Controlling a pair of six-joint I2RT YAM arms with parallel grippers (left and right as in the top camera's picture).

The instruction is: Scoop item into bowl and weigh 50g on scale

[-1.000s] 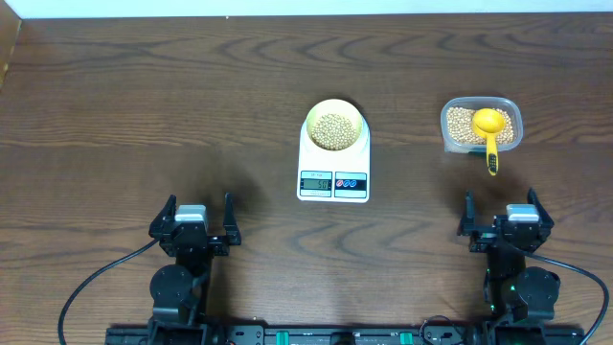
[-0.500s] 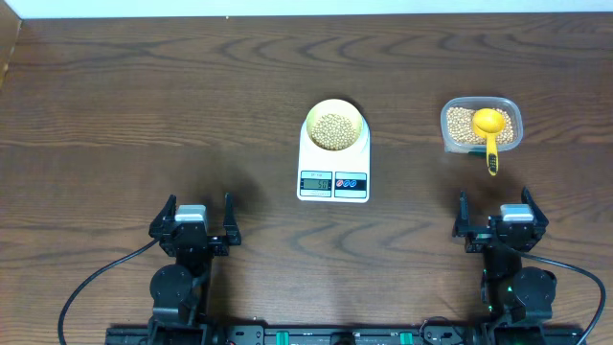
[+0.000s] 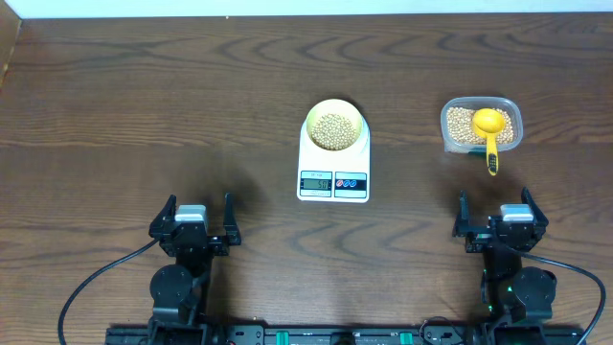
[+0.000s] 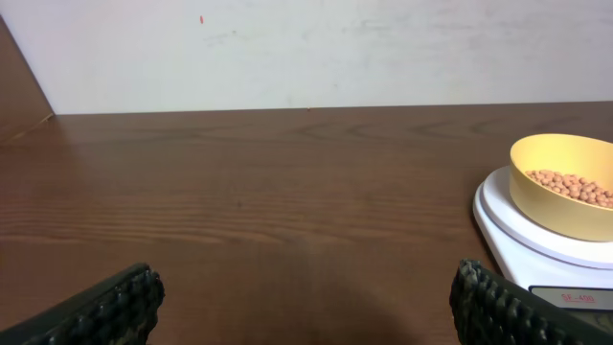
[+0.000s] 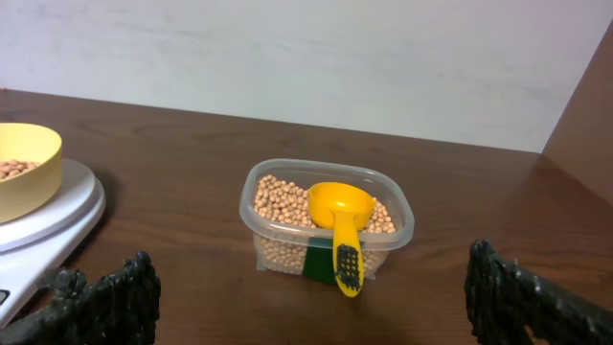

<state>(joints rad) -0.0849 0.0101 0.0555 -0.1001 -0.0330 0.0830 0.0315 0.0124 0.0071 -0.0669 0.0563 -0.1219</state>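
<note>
The white scale (image 3: 333, 165) stands mid-table with the pale-yellow bowl (image 3: 334, 126) on its platform. Tan beans (image 3: 333, 128) cover the bowl's bottom. More beans (image 3: 463, 124) fill a clear plastic tub (image 3: 481, 126) to the right, and a yellow scoop (image 3: 489, 129) rests in it with its handle over the near rim. My left gripper (image 3: 200, 218) sits open at the front left, nothing between its fingers. My right gripper (image 3: 499, 214) is open at the front right, just in front of the tub. The left wrist view catches the bowl (image 4: 565, 184) and scale (image 4: 546, 240) at its right edge.
A pale wall (image 5: 306, 57) runs along the table's far edge. Black cables (image 3: 96, 283) trail from the grippers at the front edge. The dark wood table (image 3: 144, 115) stretches bare to the left of the scale.
The right gripper shifted slightly to the left between the earliest frame and now. Nothing else moved.
</note>
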